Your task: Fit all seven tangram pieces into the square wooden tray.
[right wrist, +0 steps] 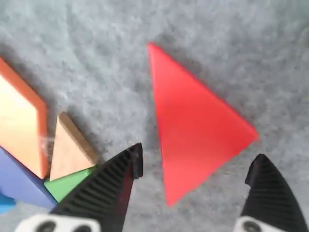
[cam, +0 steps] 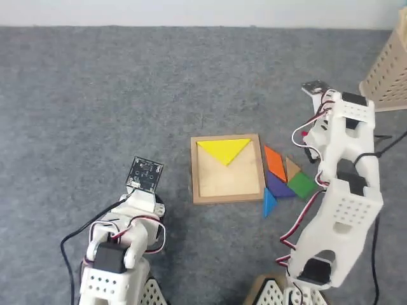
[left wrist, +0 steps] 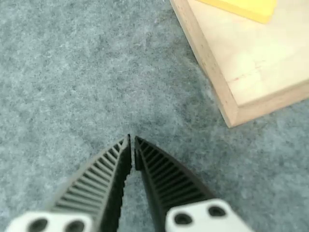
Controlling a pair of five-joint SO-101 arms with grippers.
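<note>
The square wooden tray lies mid-table with a yellow triangle in its far part. Its corner and the yellow piece lie ahead of my left gripper, which is shut with nothing in it and hovers over carpet left of the tray. Right of the tray lie an orange parallelogram, a tan triangle, a green piece, a purple piece and a blue triangle. My right gripper is open and straddles a red triangle on the carpet.
Grey carpet covers the table. A pale perforated box stands at the far right edge. The right arm's white body rises close beside the loose pieces.
</note>
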